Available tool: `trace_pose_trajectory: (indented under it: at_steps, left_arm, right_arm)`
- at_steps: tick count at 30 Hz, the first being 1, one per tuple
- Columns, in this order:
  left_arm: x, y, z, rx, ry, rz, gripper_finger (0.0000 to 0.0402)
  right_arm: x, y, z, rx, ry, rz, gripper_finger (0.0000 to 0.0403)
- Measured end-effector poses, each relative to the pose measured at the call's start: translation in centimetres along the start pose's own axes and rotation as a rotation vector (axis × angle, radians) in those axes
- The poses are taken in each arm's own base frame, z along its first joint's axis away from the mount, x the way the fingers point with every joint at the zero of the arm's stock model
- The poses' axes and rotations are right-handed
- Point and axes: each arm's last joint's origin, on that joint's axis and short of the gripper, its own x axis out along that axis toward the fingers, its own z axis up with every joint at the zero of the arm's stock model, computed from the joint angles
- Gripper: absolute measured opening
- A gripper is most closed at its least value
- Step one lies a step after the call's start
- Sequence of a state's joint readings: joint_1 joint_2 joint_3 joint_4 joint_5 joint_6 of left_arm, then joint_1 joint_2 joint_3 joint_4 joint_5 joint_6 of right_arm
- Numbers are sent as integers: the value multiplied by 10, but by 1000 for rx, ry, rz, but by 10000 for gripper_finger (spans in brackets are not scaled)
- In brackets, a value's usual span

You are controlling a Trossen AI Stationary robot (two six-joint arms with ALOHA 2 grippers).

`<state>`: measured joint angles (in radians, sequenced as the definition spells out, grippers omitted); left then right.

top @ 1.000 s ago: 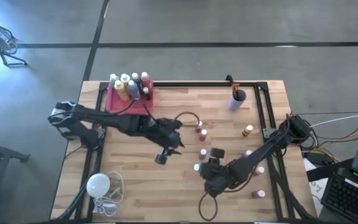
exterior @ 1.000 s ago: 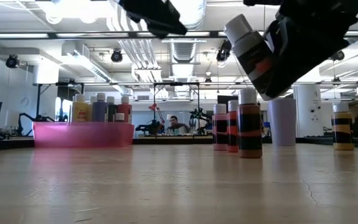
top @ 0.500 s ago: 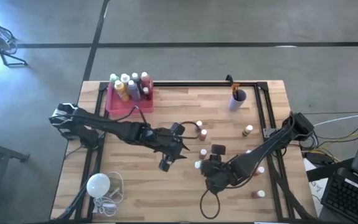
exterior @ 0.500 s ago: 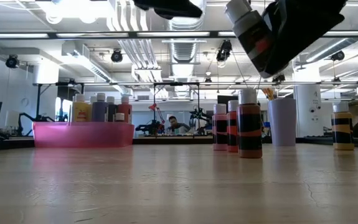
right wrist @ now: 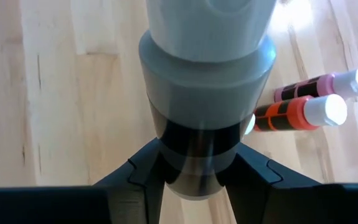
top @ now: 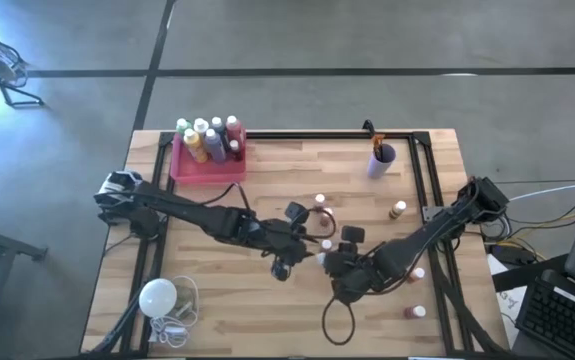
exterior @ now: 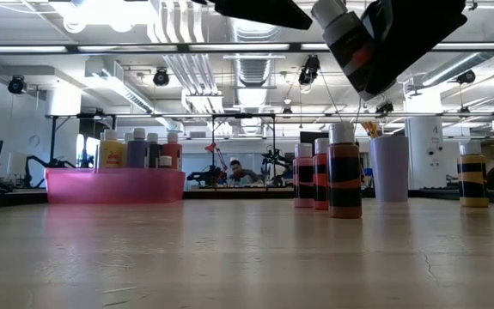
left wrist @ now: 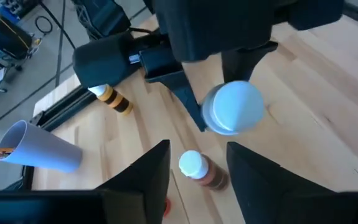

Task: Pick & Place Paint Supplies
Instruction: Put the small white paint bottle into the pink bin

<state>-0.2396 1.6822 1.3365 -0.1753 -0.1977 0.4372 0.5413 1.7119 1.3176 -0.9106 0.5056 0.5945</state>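
**Tray part-filled, bottle held aloft mid-desk**

High view: about 6 bottles (top: 210,138) already in the pink tray (top: 205,168); several small bottles (top: 398,210) left loose, well right of the tray. Brushes too small to tell.

Low view: lifted dark bottle (exterior: 348,45), top cropped.

Left wrist: left gripper (left wrist: 197,163) fingers apart, empty.

Right wrist: right gripper (right wrist: 194,163) fingers clamped on that bottle.

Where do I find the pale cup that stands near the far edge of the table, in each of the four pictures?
High view: pale cup at the table's far edge, right of centre.
Low view: cup at the right, behind the standing bottles.
Left wrist view: cup near the left edge, seen tilted.
Right wrist view: not in it.
Shared landmark: the striped bottle beside the cup, not touching it.
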Motion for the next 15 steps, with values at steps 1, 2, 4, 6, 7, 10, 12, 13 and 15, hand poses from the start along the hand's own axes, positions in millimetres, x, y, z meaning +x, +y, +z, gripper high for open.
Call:
trace_pose_trajectory:
  at_steps: [1,2,4,6,7,10,12,13,15]
  left_arm:
    - [0,0,1,6,5,-3,170]
    - [1,-1,2,10,12,-8,179]
    - [4,-2,3,13,21,-14,196]
    - [7,-5,4,15,22,-19,208]
    - [8,-6,4,22,24,-22,211]
    - [13,-8,5,34,28,-26,213]
    - [14,-7,5,34,30,-25,212]
    - [14,-7,5,34,28,-22,212]
    - [14,-6,7,31,16,-15,212]
  right_arm:
    - [1,-1,-1,-2,8,0,131]
    - [1,-1,-1,-2,12,-1,131]
    - [2,-2,-1,0,17,-2,131]
    - [3,-4,0,-5,20,-5,131]
    - [3,-5,1,-6,21,-6,131]
    - [5,-8,1,-9,36,-11,132]
    - [5,-9,1,-9,42,-16,132]
    - [5,-9,1,-9,41,-16,132]
    - [5,-10,1,-11,42,-17,132]
